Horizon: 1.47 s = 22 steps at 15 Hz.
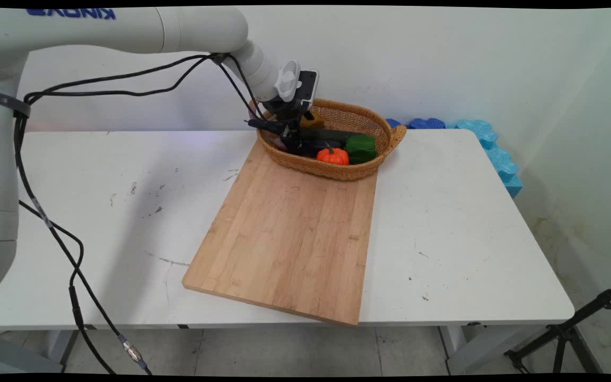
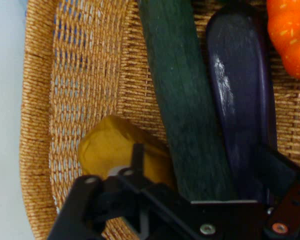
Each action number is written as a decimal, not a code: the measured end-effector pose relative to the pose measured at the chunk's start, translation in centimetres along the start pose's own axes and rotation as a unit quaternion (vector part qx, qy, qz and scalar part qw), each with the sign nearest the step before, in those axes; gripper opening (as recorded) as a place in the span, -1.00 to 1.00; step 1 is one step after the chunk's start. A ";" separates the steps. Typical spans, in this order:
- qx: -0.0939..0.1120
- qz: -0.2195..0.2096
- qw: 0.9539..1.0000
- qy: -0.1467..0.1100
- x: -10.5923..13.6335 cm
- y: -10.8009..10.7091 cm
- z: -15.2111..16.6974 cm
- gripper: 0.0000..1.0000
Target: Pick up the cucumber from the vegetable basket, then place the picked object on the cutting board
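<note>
1. A basket (image 1: 374,124) sat at the surface's (image 1: 454,223) far edge, overlapping a bare board (image 1: 289,233).
2. The arm reached down from upper left; the claw (image 1: 292,139) was inside the basket's left end, over a cucumber (image 2: 182,100) and aubergine (image 2: 240,95).
3. Its grip: cannot tell.

Woven wicker basket (image 1: 369,121), rough. Cutting board (image 1: 289,233) pale wood, matt. Eggplant (image 2: 240,100) glossy purple; cucumber (image 2: 182,95) dull green.

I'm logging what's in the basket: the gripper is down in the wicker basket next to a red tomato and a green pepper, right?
Not quite. The gripper is in the wicker basket, but the small round thing beside the green pepper is an orange pumpkin, not a red tomato. The main view shows it.
</note>
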 end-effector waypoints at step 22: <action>0.016 0.007 1.000 0.011 0.9 0.5 -2.7 -1.00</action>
